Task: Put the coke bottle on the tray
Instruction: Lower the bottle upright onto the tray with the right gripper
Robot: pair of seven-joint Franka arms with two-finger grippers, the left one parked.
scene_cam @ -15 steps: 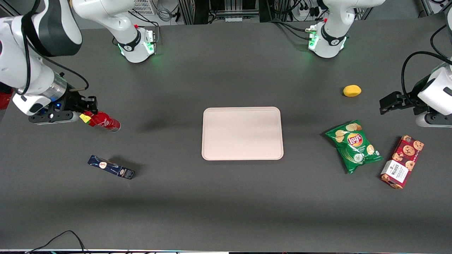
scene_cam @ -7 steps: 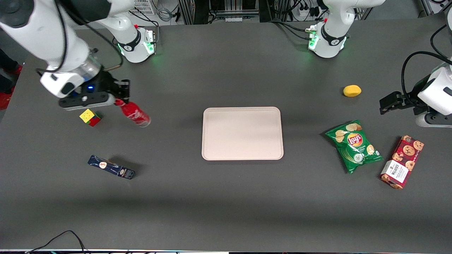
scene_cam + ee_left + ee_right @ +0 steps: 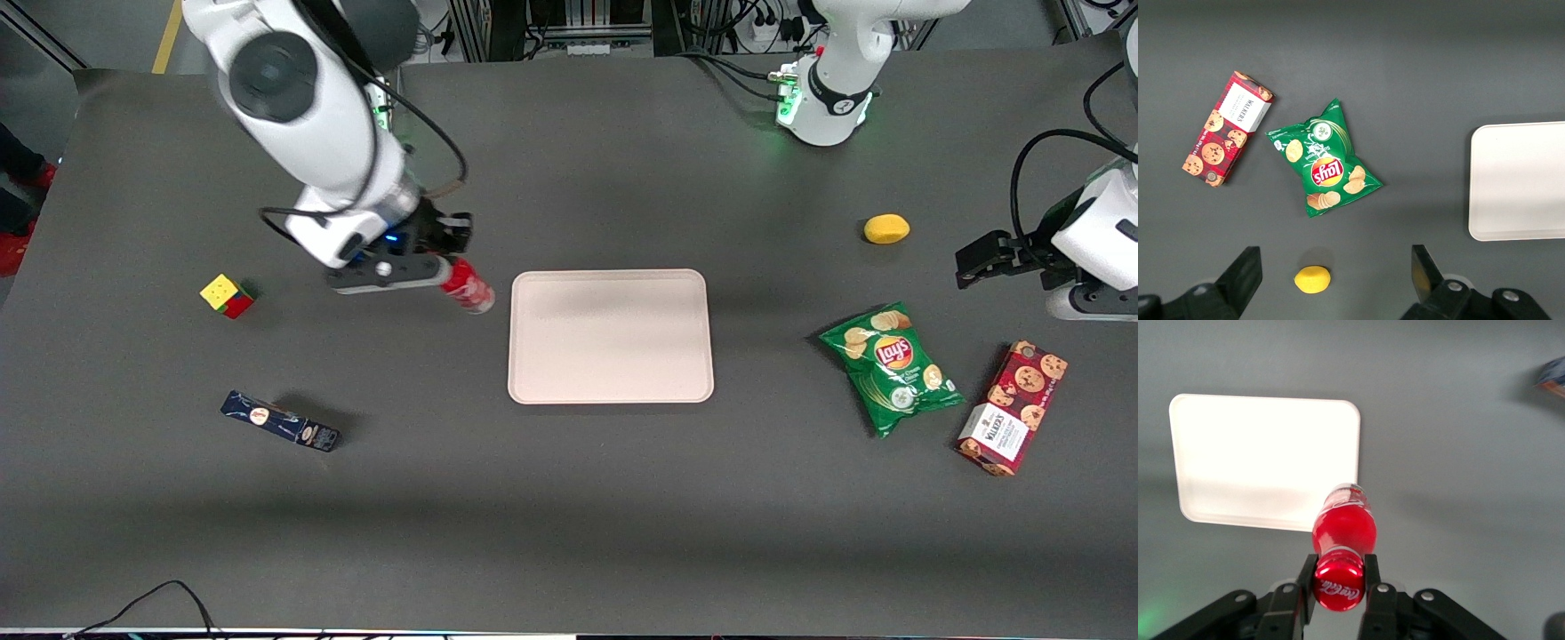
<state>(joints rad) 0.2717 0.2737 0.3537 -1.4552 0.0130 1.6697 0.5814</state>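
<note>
My right gripper (image 3: 442,267) (image 3: 1339,577) is shut on the red cap end of the coke bottle (image 3: 468,287) (image 3: 1343,532), which hangs tilted in the air with its clear base toward the tray. The pale pinkish-beige tray (image 3: 610,336) (image 3: 1265,468) lies flat in the middle of the table. In the front view the bottle's base sits just short of the tray's edge on the working arm's side. In the right wrist view the bottle's base overlaps the tray's corner. The tray's edge also shows in the left wrist view (image 3: 1518,180).
A puzzle cube (image 3: 227,295) and a dark blue box (image 3: 280,421) lie toward the working arm's end. Toward the parked arm's end are a green chip bag (image 3: 891,365), a red cookie box (image 3: 1012,408) and a yellow lemon (image 3: 886,228).
My gripper has carried the coke bottle from near the puzzle cube across the table to the tray's edge. The cube stays where it was.
</note>
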